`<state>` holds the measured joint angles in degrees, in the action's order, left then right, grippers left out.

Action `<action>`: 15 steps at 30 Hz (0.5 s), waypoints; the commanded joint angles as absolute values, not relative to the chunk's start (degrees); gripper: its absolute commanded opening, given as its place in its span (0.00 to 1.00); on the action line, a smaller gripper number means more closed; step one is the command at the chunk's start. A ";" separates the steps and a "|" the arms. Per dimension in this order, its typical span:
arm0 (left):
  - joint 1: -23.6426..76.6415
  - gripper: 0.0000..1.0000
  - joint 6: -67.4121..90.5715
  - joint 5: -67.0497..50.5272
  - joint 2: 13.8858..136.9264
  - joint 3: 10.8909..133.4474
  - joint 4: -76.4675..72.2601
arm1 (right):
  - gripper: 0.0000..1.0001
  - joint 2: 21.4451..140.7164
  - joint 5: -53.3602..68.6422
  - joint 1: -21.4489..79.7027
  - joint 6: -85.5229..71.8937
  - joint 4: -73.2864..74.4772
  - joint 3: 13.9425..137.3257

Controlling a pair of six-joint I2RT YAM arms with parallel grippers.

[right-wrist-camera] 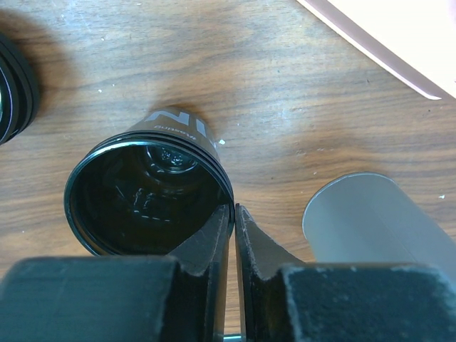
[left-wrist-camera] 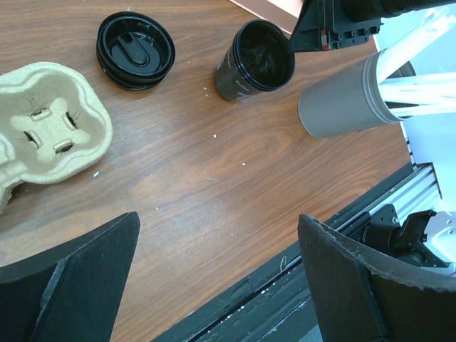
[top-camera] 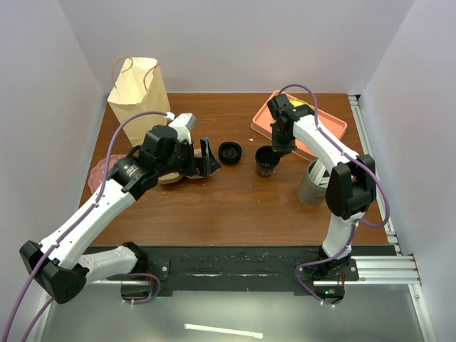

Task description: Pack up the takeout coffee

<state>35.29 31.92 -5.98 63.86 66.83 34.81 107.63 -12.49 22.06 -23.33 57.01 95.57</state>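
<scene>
**Takeout coffee (top-camera: 266,162) pinched at the rim, lid off**

Overhead, the uncovered black cup stood upright near the middle of the wooden table (top-camera: 235,206), just in front of the pink tray (top-camera: 324,121). The right gripper (top-camera: 275,152) reached down onto the cup's right-hand rim. A black lid (top-camera: 229,152) lay flat on the wood just left of the cup, apart from it. A grey cup (top-camera: 311,187) stood nearer the right arm's base. On the left side, the left gripper (top-camera: 199,165) hung over a tan pulp carrier (top-camera: 174,177), and a paper bag (top-camera: 137,92) stood upright at the back left corner.

From the left wrist, that gripper's two fingers were spread wide with only bare wood between them. Beyond lay the carrier at left, the lid, then the open cup with the other arm's black finger at its rim. White utensils (left-wrist-camera: 420,78) stuck out of the grey cup.

From the right wrist, the two fingers were drawn almost together on the cup's wall, one inside the rim and one outside, gripping it. The cup's dark inside showed open, with the grey cup to its right and the tray's edge at the upper right.
</scene>
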 commanded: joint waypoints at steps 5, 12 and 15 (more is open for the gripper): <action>35.42 0.98 32.34 -6.06 64.07 67.85 32.96 | 0.04 106.96 -13.10 21.80 -23.47 56.51 97.56; 35.33 0.98 32.34 -5.89 64.16 67.94 32.87 | 0.00 105.47 -12.30 21.80 -23.55 58.44 101.24; 35.33 0.98 32.61 -5.71 64.34 67.85 32.87 | 0.00 104.07 -11.69 21.88 -23.64 58.62 101.61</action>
<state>35.29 31.94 -5.93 64.18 66.83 34.81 107.61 -12.40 22.06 -23.31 57.82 98.65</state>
